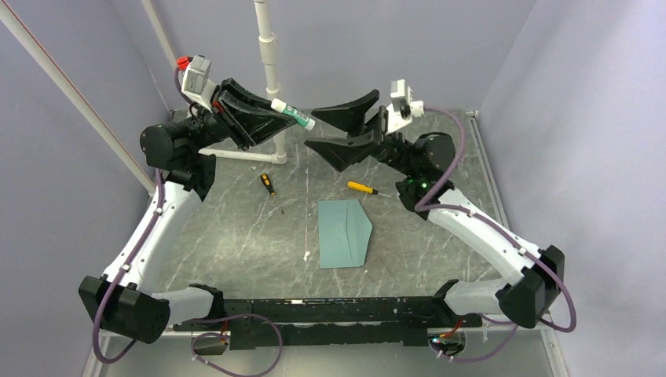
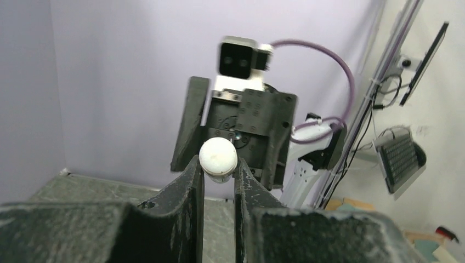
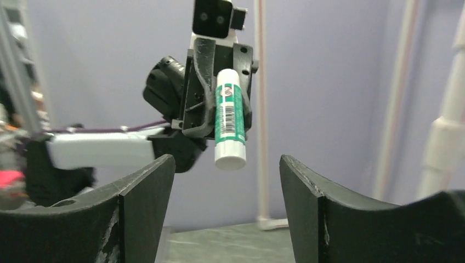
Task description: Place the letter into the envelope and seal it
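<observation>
Left gripper (image 1: 271, 118), raised at far left, is clamped on a white glue stick (image 1: 298, 118) with a green label, its tip pointing right toward the right gripper (image 1: 312, 128), whose jaws stand wide apart and hold nothing. Teal envelope (image 1: 343, 233) lies flat mid-table on the dark marbled table (image 1: 236, 236), tapering flap toward the right. Beyond it lie a black-and-orange screwdriver (image 1: 268, 184), far left, and a yellow-handled screwdriver (image 1: 361, 188), just past its far edge.

Dark marbled table (image 1: 236, 236), and flat on it sits the teal envelope (image 1: 343, 233), tapering edge to the right. Just off its lower-left corner lies a small white scrap (image 1: 305, 255). Further back are a black-handled screwdriver (image 1: 269, 185) on the left and a yellow-handled screwdriver (image 1: 362, 188) on the right, well apart.
</observation>
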